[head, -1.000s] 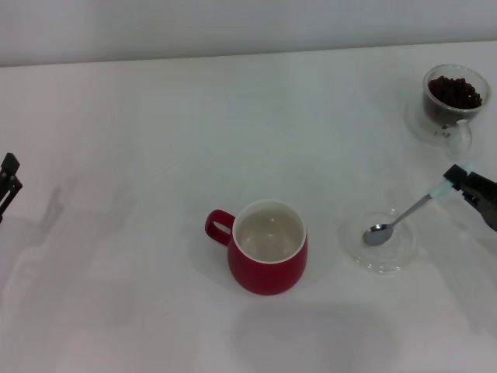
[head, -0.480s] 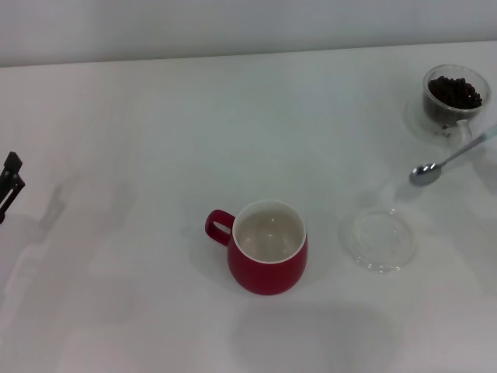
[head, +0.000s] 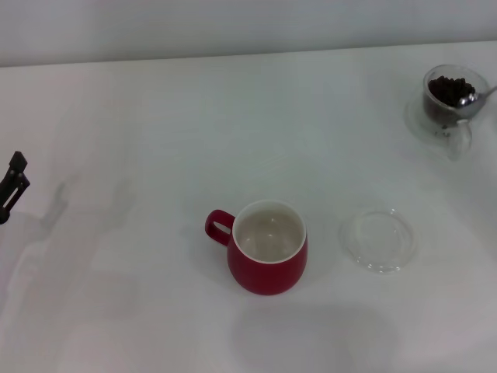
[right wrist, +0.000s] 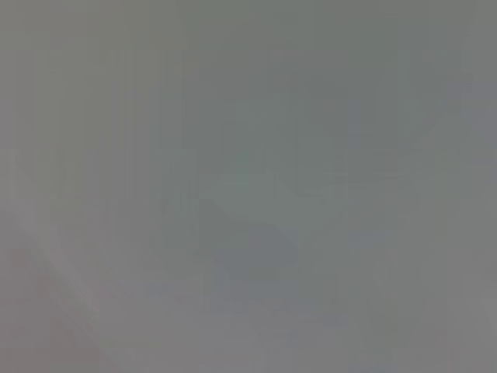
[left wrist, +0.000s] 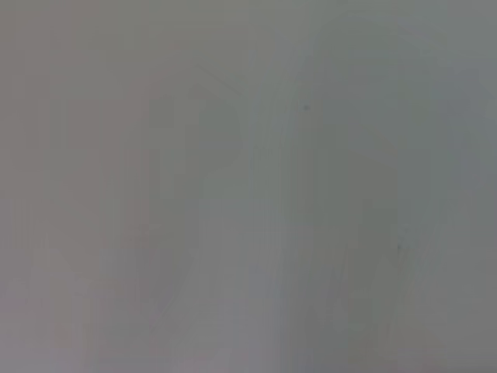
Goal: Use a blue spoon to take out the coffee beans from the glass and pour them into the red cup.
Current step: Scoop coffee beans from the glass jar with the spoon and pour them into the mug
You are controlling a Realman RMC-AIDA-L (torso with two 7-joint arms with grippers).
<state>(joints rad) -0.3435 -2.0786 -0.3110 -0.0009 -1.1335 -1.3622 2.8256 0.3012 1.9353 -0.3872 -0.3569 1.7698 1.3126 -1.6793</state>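
Observation:
The red cup (head: 268, 249) stands upright in the middle of the table, white inside, handle to its left. At the far right rear is the glass (head: 449, 115), holding dark coffee beans (head: 445, 88). The metal bowl of the blue spoon (head: 469, 99) is held over the beans in the glass. Its neck runs off the right edge of the head view, so the handle is hidden. My right gripper is out of view. My left gripper (head: 13, 186) sits parked at the far left edge, well away from everything. Both wrist views show only plain grey surface.
A flat clear glass dish (head: 379, 240) lies to the right of the red cup, with nothing in it. The white table (head: 155, 140) runs back to a pale wall.
The spoon was lifted out of the flat dish and carried back and to the right. Its bowl is now over the glass. The right gripper has left the head view.

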